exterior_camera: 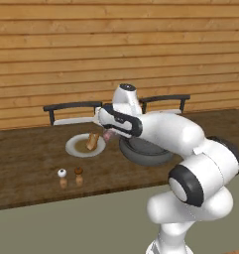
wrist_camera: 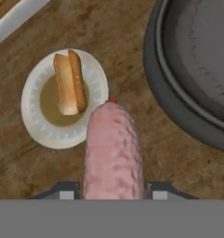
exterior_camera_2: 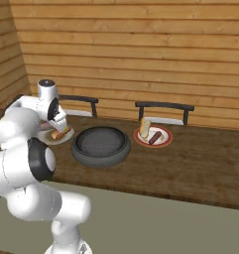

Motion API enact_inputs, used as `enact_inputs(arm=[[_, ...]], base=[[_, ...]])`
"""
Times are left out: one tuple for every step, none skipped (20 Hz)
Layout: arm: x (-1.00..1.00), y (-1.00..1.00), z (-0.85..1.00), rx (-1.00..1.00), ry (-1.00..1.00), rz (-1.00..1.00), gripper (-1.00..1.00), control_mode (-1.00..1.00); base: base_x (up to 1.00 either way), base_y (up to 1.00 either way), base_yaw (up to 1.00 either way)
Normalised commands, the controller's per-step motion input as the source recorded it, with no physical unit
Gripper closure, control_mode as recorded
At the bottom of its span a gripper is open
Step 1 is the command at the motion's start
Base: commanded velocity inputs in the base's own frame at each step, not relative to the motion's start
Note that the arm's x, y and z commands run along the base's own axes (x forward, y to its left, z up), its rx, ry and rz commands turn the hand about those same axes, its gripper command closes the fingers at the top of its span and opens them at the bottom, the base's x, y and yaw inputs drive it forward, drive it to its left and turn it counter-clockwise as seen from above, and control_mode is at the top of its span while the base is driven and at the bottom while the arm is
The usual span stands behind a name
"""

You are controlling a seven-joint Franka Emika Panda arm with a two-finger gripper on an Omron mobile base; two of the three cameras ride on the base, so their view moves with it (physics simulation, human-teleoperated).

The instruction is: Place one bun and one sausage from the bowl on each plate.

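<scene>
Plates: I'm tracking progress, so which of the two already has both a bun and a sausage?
The plate right of the bowl, before the right-hand chair. The other plate holds only a bun; its sausage is in the pincer.

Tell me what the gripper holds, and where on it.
The gripper holds a pink sausage by its near end, the rest jutting toward the plate.

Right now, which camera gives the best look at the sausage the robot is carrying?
The hand view: the pink sausage is large there, between the fingertips, beside the plate. The left base view shows a small pink bit. In the right base view I can't make it out.
</scene>
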Motion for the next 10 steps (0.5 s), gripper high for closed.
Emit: enact_inputs(arm=[[0.15,0.91,0.0,-0.15,0.0,0.11,1.0,-1.0],[0.1,0.83,0.0,-0.13,-0.01,0.14,1.0,-1.0],[0.21,0.75,0.0,-0.14,-0.02,0.15,1.0,-1.0],[0.45,0.62,0.0,-0.11,0.0,0.12,1.0,-1.0],[0.44,0.59,0.0,-0.12,0.0,0.11,1.0,-1.0],[0.36,0.56,0.0,-0.11,0.0,0.12,1.0,-1.0],[0.44,0.55,0.0,-0.1,0.0,0.13,1.0,-1.0],[0.46,0.54,0.0,-0.11,0.0,0.15,1.0,-1.0],[0.47,0.48,-0.06,-0.1,0.0,0.15,1.0,-1.0],[0.64,0.61,-0.18,-0.16,0.0,0.12,1.0,-1.0]], base=[[0.0,0.0,0.0],[0.0,0.0,0.0],[0.0,0.0,0.0],[0.0,0.0,0.0],[0.0,0.0,0.0],[0.0,0.0,0.0],[0.0,0.0,0.0],[0.0,0.0,0.0],[0.0,0.0,0.0],[0.0,0.0,0.0]])
